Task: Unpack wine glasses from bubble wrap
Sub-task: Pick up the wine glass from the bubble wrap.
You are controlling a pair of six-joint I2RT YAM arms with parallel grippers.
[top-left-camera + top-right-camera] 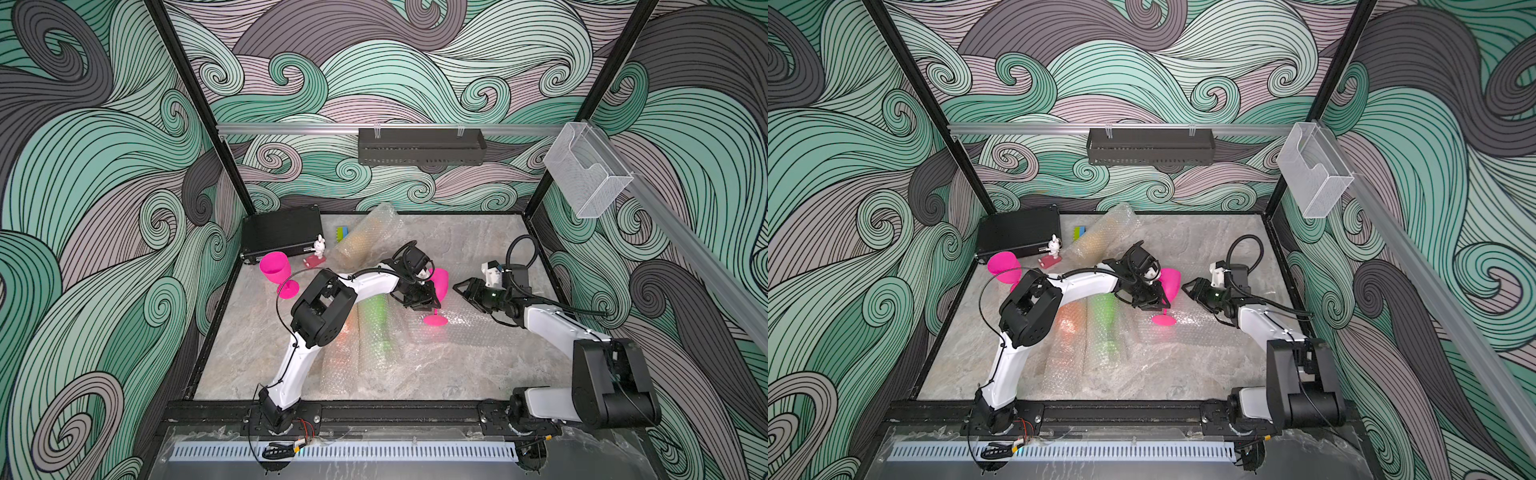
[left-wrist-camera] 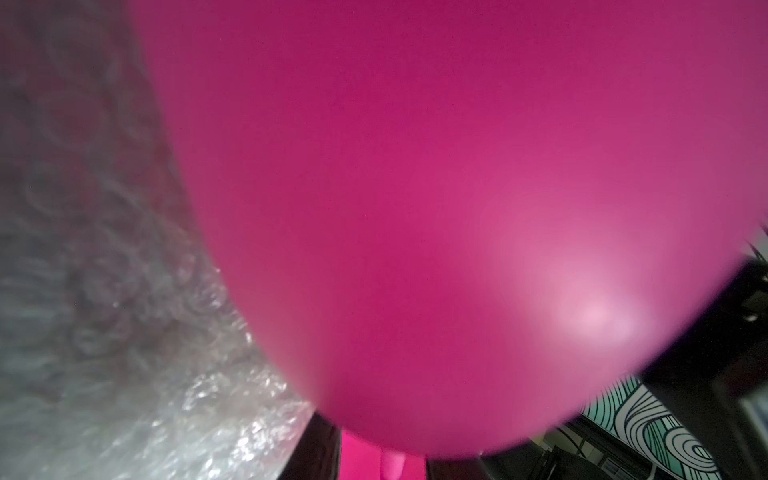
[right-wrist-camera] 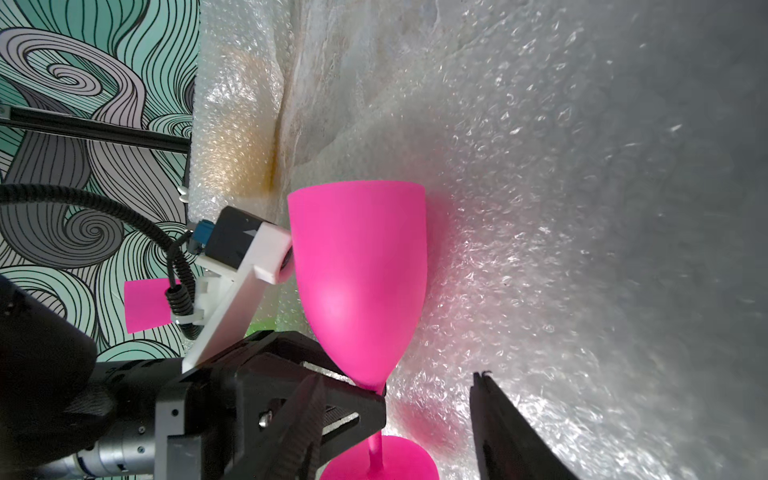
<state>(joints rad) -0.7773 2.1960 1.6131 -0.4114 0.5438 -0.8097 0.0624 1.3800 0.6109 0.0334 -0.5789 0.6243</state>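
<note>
1. The left gripper is at the thin stem of an upright magenta goblet, which stands on a flat bubble wrap sheet.
2. The right gripper, jaws spread, sits just beside that goblet's cup.
3. A bubble-wrapped green goblet and a bubble-wrapped orange goblet lie beside each other, partly under the left arm.
4. A second magenta goblet stands near a black case.

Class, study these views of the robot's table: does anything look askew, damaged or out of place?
The magenta plastic goblet gripped at its stem by the left gripper leans instead of standing, unlike the second magenta plastic goblet upright beside the black case. Nothing looks spilled or broken.
</note>
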